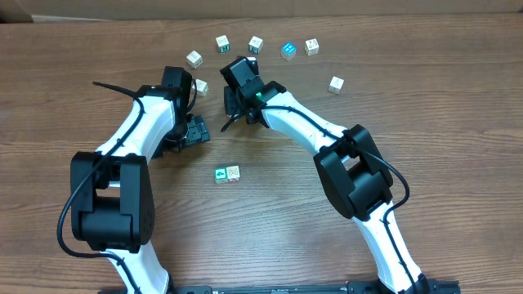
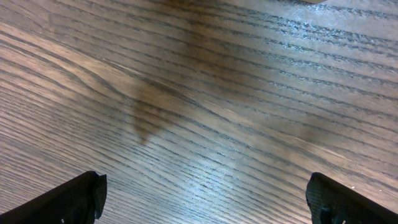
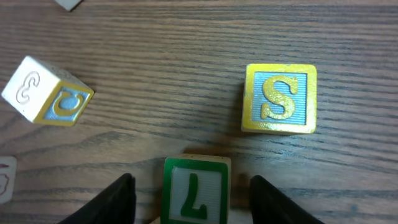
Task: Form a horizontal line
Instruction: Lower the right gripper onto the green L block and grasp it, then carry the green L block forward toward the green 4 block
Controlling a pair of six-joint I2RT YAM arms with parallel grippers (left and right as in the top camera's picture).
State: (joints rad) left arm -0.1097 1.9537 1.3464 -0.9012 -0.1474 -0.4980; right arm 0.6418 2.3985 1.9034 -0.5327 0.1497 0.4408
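Claws differ. The right claw [image 3: 191, 182] stands half open around the green "L" cube [image 3: 196, 196], not touching it, toward the table's [image 1: 458, 122] far edge. The left claw [image 2: 205, 208] is wide open. Green marked cube [image 1: 220, 173] and white cube [image 1: 233, 172] touch mid-table.

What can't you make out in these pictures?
Right wrist view: green L cube, lower part cut off by the bottom edge.
Overhead: that cube is hidden under the right arm.
Overhead: marks on the far cubes are too small.
Left wrist view: only table and a sliver of a cube at the top edge.
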